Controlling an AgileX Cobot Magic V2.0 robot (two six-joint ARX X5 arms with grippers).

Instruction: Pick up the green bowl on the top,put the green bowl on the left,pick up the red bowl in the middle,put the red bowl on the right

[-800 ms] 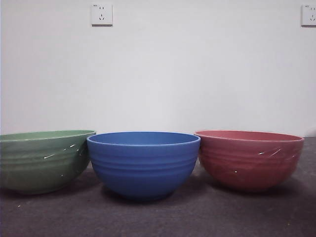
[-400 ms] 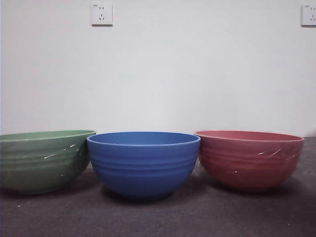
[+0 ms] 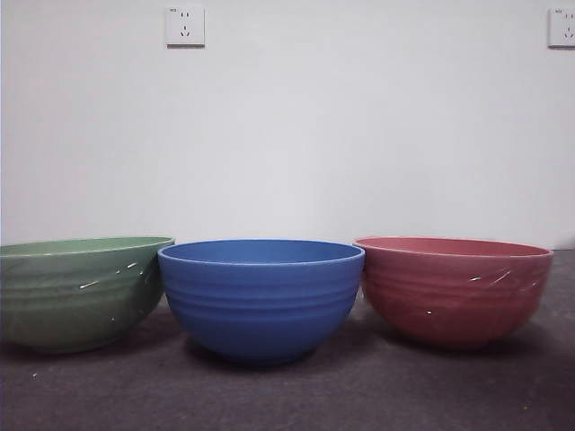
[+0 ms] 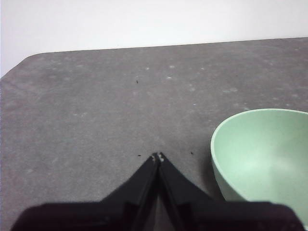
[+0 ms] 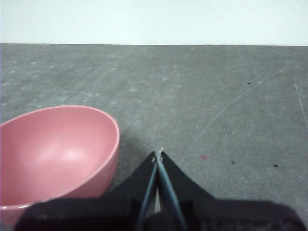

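The green bowl (image 3: pixel 76 292) stands upright on the table at the left of the front view. It also shows in the left wrist view (image 4: pixel 264 156), empty. The red bowl (image 3: pixel 454 289) stands upright at the right, and shows empty in the right wrist view (image 5: pixel 55 154). My left gripper (image 4: pixel 158 157) is shut and empty, raised beside the green bowl, apart from it. My right gripper (image 5: pixel 159 154) is shut and empty, raised beside the red bowl, apart from it. Neither arm shows in the front view.
A blue ribbed bowl (image 3: pixel 261 298) stands between the green and red bowls, close to both. The dark grey table (image 3: pixel 359 395) runs back to a white wall with two sockets (image 3: pixel 185 26).
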